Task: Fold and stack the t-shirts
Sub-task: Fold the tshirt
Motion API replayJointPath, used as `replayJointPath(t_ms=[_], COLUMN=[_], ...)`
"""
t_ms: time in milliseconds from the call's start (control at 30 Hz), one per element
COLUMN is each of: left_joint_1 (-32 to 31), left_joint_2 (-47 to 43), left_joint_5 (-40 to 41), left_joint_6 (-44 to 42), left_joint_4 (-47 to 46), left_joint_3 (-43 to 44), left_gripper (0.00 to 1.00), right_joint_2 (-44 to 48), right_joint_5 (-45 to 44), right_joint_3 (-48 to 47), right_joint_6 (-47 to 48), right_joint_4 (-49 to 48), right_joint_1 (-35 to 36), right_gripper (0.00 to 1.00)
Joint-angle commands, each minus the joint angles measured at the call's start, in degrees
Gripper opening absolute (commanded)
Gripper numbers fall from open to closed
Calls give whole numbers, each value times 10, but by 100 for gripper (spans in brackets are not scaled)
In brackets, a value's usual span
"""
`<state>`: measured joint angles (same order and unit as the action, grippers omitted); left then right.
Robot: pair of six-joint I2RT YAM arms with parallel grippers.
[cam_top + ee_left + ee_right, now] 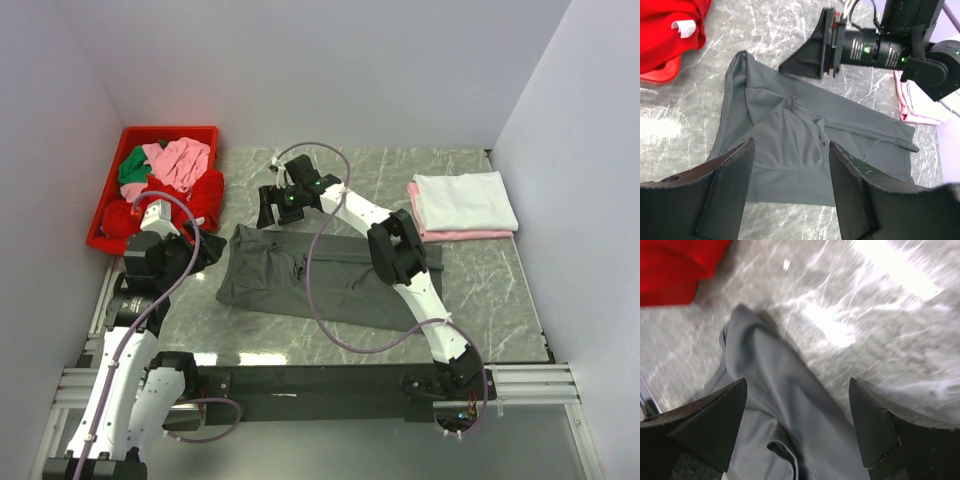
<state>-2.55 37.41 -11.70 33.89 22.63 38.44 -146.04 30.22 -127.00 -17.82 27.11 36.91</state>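
Cloth fills the gap between the left jaws: the dark grey t-shirt [790,145] lies on the marble counter [670,130] beneath them. These jaws stand wide apart and hold nothing, above the shirt's near left part. The shirt's left edge runs just outside the left-hand jaw, with bare counter beyond it. A small pucker rises in the cloth just ahead of the gap.

Farther ahead of the left jaws hang the right jaws, also spread and empty, over the shirt's far left corner. In the right wrist view that corner of the grey shirt [780,405] sits between them and toward the left-hand jaw. Its edge slants across the gap, and glare-lit bare counter lies under and past the right-hand jaw.

From above, the grey shirt [320,280] is a long band across the middle of the counter [500,300], with the right arm crossing over its right end. Open marble lies beyond the right jaws up to the back wall, and a narrower strip runs along the shirt's near edge.

Left of both jaws, the red bin [170,130] holds a loose pink t-shirt [185,160], green t-shirt [133,168] and red t-shirt [205,195]. Well to the right of the right jaws, a folded white t-shirt [465,200] rests on a folded pink one [470,235].
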Motion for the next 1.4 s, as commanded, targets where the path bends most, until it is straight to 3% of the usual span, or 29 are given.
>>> replayJointPath(t_ms=[0, 67, 567, 667, 700, 800, 1267, 1367], left_joint_1=[1, 1, 1, 1, 1, 1, 1, 1], left_joint_2=[0, 6, 12, 12, 12, 12, 38, 57], left_joint_5=[-2, -5, -11, -10, -10, -8, -53, -78], left_joint_6=[5, 3, -1, -1, -1, -1, 23, 53], left_joint_4=[3, 1, -7, -8, -7, -6, -49, -102], left_joint_3=[4, 6, -9, -9, -10, -9, -27, -51], left_gripper=[66, 66, 66, 66, 66, 66, 66, 67], right_joint_2=[-16, -37, -69, -65, -64, -54, -7, -7], right_joint_5=[-23, -7, 51, 49, 44, 30, -108, -111], right_joint_3=[-33, -47, -72, -69, -69, -71, -77, -107], right_joint_6=[-42, -37, 13, 13, 10, -10, -114, -91], right_joint_4=[-38, -23, 53, 50, 46, 29, -39, -36], right_joint_1=[7, 12, 25, 22, 18, 5, -156, -182], right_gripper=[89, 88, 41, 23, 11, 0, 0, 23])
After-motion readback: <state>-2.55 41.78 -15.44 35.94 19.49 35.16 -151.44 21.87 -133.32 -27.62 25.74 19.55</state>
